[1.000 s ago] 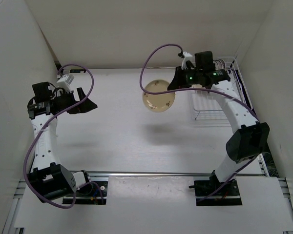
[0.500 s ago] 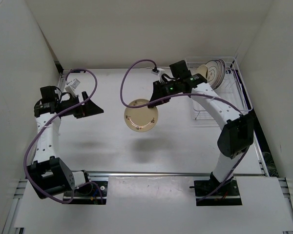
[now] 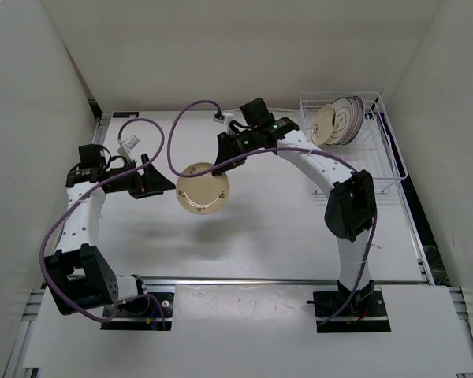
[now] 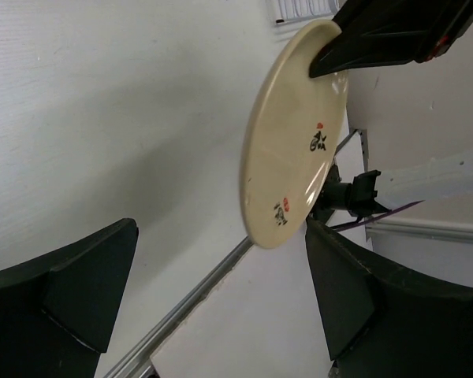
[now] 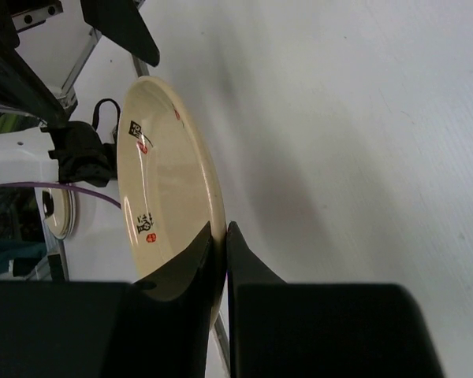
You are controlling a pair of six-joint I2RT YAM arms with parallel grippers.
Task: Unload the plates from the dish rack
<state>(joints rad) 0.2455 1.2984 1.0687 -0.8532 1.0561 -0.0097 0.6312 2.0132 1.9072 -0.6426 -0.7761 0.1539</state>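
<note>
A small tan plate (image 3: 202, 187) with small dark and red marks hangs tilted on edge in the air above the table's middle left. My right gripper (image 3: 221, 161) is shut on its rim; in the right wrist view the plate (image 5: 162, 181) is pinched at the gripper (image 5: 219, 236). My left gripper (image 3: 162, 183) stands open just left of the plate. In the left wrist view the plate (image 4: 296, 134) hangs just ahead of the wide-open gripper (image 4: 221, 276), nearer its right finger and not touching. The dish rack (image 3: 386, 150) of white wire sits at the back right.
Other plates (image 3: 340, 120) stand on edge in the rack's far end, one white with thin dark rings. Purple cables loop above both wrists. A metal rail (image 3: 244, 280) crosses the table near the arm bases. White walls close in on both sides.
My right arm has carried the tan plate from beside the rack leftward and nearer. My left gripper has moved right toward it and stayed open.
</note>
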